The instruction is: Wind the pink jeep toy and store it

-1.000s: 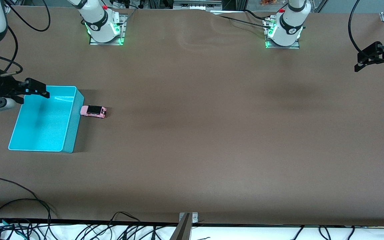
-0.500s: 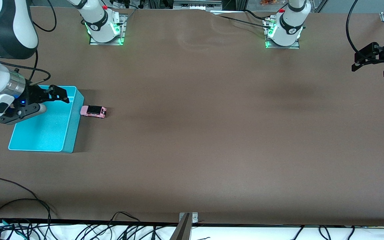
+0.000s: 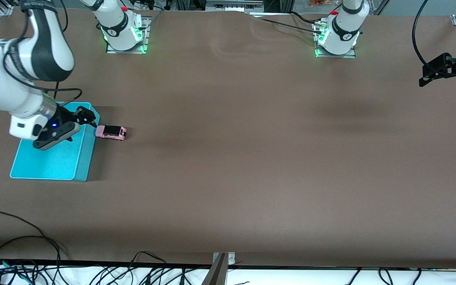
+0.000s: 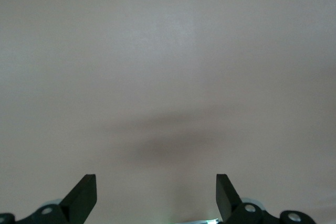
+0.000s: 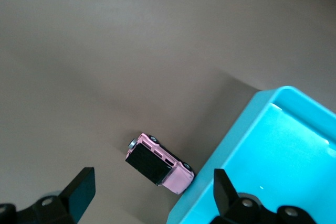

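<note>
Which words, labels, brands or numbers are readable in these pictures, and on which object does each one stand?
None can be read.
Right arm's base: a small dark round mark, too small to read.
Left arm's base: the same kind of mark, too small to read.
Pink jeep toy: no text visible.
Turquoise bin: no text visible.

Pale pink jeep toy [image 3: 111, 132] with black roof, turquoise bin [image 3: 78, 164], plain brown table [image 3: 251, 158].
</note>
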`<state>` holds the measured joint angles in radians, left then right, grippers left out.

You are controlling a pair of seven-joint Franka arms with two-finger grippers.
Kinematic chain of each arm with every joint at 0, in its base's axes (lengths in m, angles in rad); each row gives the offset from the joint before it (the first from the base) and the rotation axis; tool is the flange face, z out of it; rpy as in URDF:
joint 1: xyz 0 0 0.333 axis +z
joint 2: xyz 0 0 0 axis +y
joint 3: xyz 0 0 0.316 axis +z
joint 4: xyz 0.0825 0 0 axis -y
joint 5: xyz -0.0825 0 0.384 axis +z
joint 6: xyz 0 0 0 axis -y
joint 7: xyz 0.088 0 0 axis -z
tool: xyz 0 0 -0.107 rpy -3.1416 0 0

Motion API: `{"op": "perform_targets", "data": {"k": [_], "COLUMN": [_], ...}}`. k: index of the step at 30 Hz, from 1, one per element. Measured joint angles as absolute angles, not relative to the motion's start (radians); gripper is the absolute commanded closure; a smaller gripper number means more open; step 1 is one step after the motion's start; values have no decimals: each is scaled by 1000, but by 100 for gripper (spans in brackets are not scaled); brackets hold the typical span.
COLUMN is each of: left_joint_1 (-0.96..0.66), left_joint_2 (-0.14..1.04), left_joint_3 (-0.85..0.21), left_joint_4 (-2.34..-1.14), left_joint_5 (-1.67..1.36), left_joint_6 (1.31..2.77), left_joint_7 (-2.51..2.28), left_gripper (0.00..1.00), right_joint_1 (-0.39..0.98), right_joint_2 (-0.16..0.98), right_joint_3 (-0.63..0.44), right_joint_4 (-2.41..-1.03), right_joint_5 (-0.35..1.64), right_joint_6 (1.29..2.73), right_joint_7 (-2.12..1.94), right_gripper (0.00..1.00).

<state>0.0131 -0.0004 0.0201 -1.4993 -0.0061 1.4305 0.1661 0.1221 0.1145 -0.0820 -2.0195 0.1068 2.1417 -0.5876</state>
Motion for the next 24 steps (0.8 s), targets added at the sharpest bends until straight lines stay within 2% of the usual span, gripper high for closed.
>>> {"op": "perform_targets", "data": {"k": [9, 24], "left_joint_1": [14, 24], "left_joint_2": [12, 19], "left_joint_3": [20, 22], "left_joint_4": [-1504, -1515], "left_joint_5": [-6, -6], "left_joint_6": [1431, 1449], "left_joint_7": [165, 165], "left_gripper": [0, 0], "right_joint_1": [122, 122], "right_joint_2": [101, 122], "right_joint_3": [-75, -69], "right_joint_4": [-2145, -2396], "right_joint_5": [107, 150], "right_joint_6": [2260, 2615], "right_joint_7": [-740, -910], "right_gripper": [0, 0]}}
